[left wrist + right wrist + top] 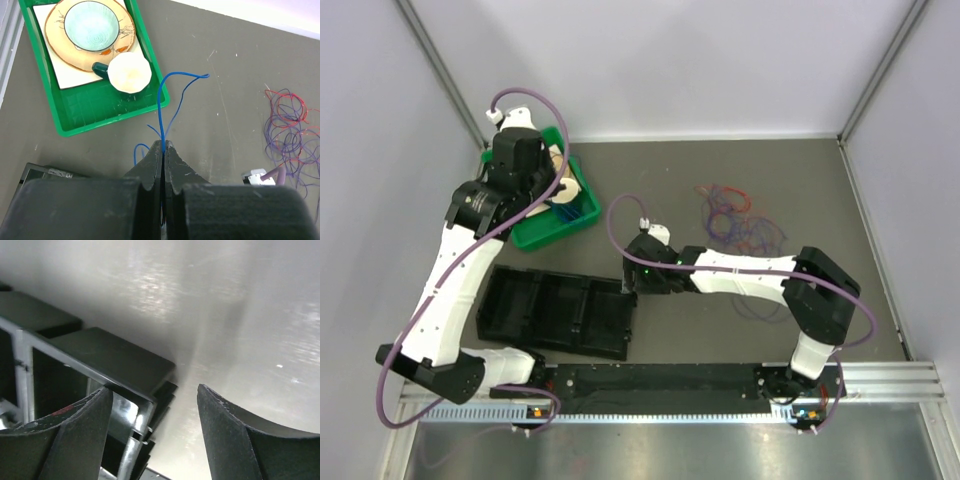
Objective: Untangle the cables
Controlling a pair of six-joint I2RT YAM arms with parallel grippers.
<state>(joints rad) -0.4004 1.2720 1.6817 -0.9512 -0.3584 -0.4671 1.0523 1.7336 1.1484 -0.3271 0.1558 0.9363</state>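
The cables (735, 215) lie in a loose tangle of red, blue and purple loops on the grey table, right of centre; the left wrist view shows this tangle (290, 127) at its right edge. My left gripper (164, 144) is shut on one blue cable (161, 110), which rises from the tips and curls to the right. In the top view the left gripper (558, 188) hangs over the green tray. My right gripper (154, 389) is open, its fingers astride the corner wall of the black tray (115, 357). It sits at that tray's right end (632, 283), holding nothing.
A green tray (100, 125) at the back left holds a plate, a bowl and a cup. The black compartment tray (555, 310) lies at the front left. A thin purple strand (755, 305) trails beside the right arm. Walls close in the table on three sides.
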